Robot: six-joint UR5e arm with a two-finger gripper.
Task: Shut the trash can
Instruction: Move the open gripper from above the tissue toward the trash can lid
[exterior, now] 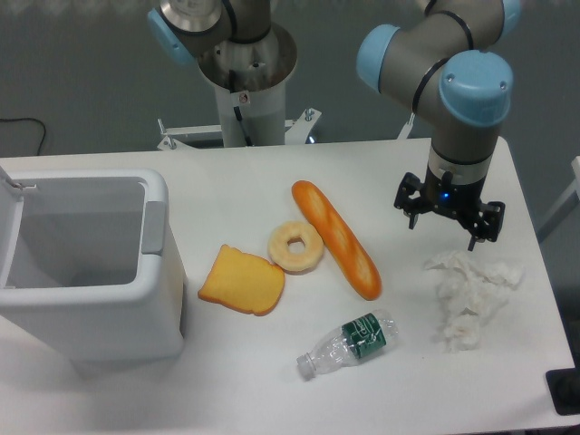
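The big white boxy plastic trash can (pixel 91 272) with rounded corners sits at the left end of the white table (pixel 272 399), its mouth wide open so I can see down its smooth inner walls. Its flat white lid (pixel 9 227) stands swung back at the far left edge, and a grey tab (pixel 152 227) sits on the rim's right side.

Just right of the bin lies a yellow-orange square slice of toast (pixel 241 280), touching a pale ring-shaped doughnut (pixel 295 246). Beside that runs a long glossy orange baguette (pixel 335 238), slanting toward the front. Nearer the front edge lies a crushed clear plastic bottle (pixel 349 343) with a green label, on its side. Far right is a crumpled heap of white tissue paper (pixel 467 294).

The grey arm with light-blue joint caps reaches down over the table's right side, well apart from the bin. Its black gripper (pixel 449 217) points downward, hanging high above the tissue, fingers spread apart and holding nothing.
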